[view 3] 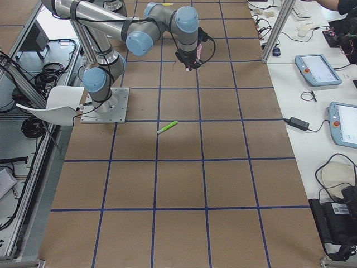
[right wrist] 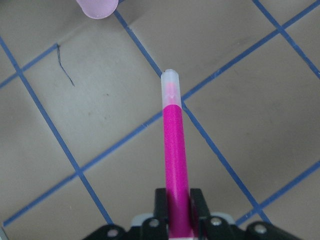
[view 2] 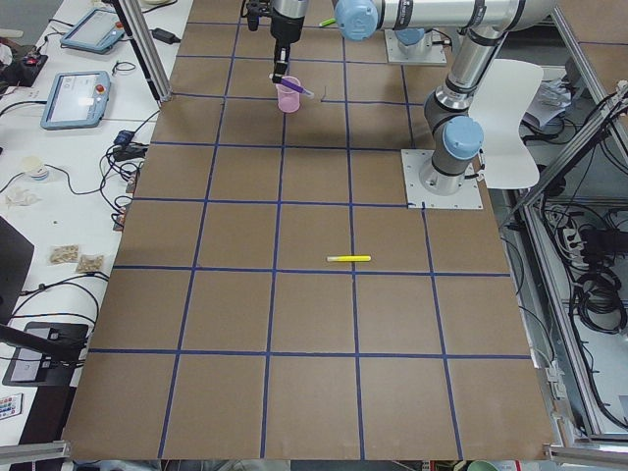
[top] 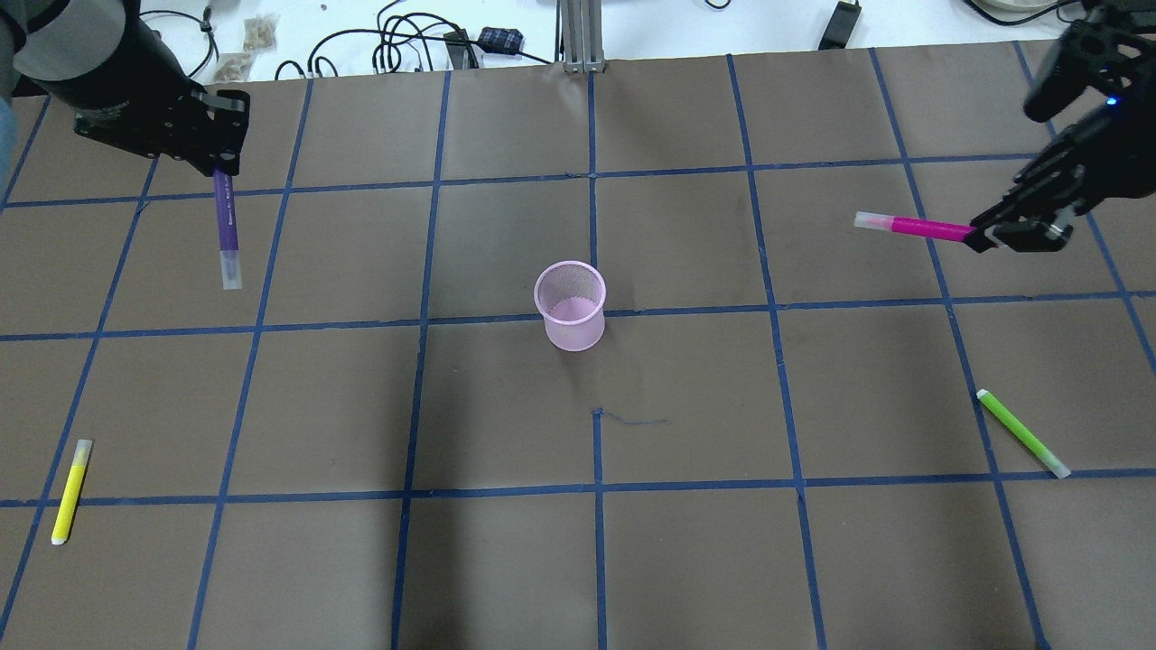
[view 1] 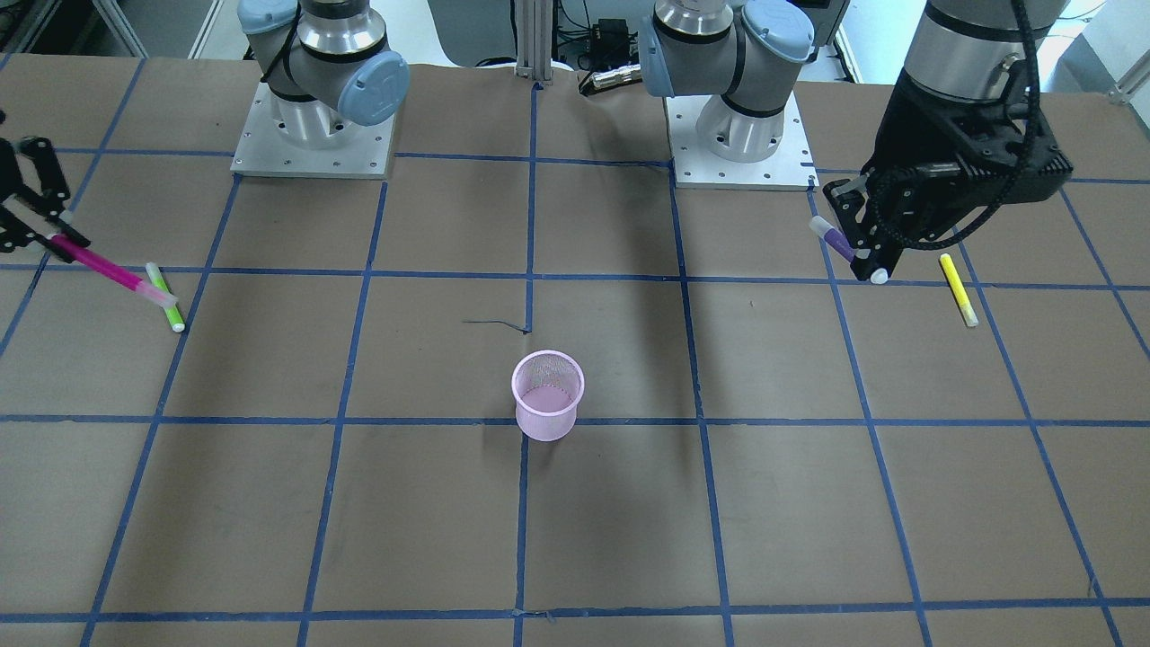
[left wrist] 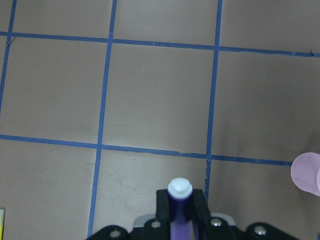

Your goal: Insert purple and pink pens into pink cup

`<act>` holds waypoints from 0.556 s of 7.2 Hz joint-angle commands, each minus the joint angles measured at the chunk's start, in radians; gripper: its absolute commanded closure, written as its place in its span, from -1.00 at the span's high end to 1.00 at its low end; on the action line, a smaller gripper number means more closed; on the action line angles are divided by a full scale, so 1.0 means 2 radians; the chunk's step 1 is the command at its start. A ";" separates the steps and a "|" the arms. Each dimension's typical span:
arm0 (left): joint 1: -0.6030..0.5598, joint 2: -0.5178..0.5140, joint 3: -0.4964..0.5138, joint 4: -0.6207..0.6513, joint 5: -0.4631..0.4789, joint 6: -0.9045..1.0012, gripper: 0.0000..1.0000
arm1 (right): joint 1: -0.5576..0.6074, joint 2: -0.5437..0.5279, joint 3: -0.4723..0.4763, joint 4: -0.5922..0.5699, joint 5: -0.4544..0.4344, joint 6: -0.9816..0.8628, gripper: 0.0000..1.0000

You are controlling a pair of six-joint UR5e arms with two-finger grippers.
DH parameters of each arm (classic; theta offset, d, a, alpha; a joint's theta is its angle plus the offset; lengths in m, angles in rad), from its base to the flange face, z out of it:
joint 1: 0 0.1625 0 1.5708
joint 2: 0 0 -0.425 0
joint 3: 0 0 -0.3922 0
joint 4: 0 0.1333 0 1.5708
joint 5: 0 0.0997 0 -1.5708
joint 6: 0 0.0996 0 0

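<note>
Across the table, pink cup (view 1: 547,395): upright at the middle of the brown mat (view 1: 359,503), mesh wall, open mouth up.
Across the table, left gripper (view 1: 853,247): at the view's right, raised off the mat, clamped on the purple pen (view 1: 831,236); a yellow highlighter (view 1: 959,289) lies near on the mat.
Across the table, right gripper (view 1: 54,235): at the view's left edge, grasping 1 end of the pink pen (view 1: 108,270), whose clear cap shows over a green highlighter (view 1: 165,297).
Overhead, left arm (top: 108,81): enters from the top left corner, wrist tilted; the purple pen sticks straight out of the gripper, well apart from the cup.
Overhead, right arm (top: 1084,108): enters at the top right; the pink pen points its cap toward the cup, well apart from it.
Left side, near arm: bent at the elbow, forearm reaching across the view's top; grip too small to judge.
Right side, near arm: bent likewise, gripper pointing down.
Left wrist, fingers (left wrist: 162,202): 2, pressed against the purple barrel; cup at the right edge.
Right wrist, fingers (right wrist: 160,202): 2, pressed against the pink barrel; cup at the top edge.
</note>
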 commanded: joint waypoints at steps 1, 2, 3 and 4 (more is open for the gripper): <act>0.007 0.000 0.002 -0.004 -0.005 -0.004 -0.97 | 0.149 0.020 0.001 -0.065 -0.072 0.191 -1.00; 0.017 -0.001 0.002 -0.019 -0.006 -0.003 -0.97 | 0.215 0.045 0.000 -0.115 -0.126 0.227 -1.00; 0.019 0.000 0.003 -0.018 -0.022 -0.002 -0.97 | 0.280 0.073 -0.001 -0.133 -0.182 0.248 -1.00; 0.020 0.000 0.002 -0.017 -0.031 0.000 -0.97 | 0.338 0.104 -0.011 -0.140 -0.252 0.250 -1.00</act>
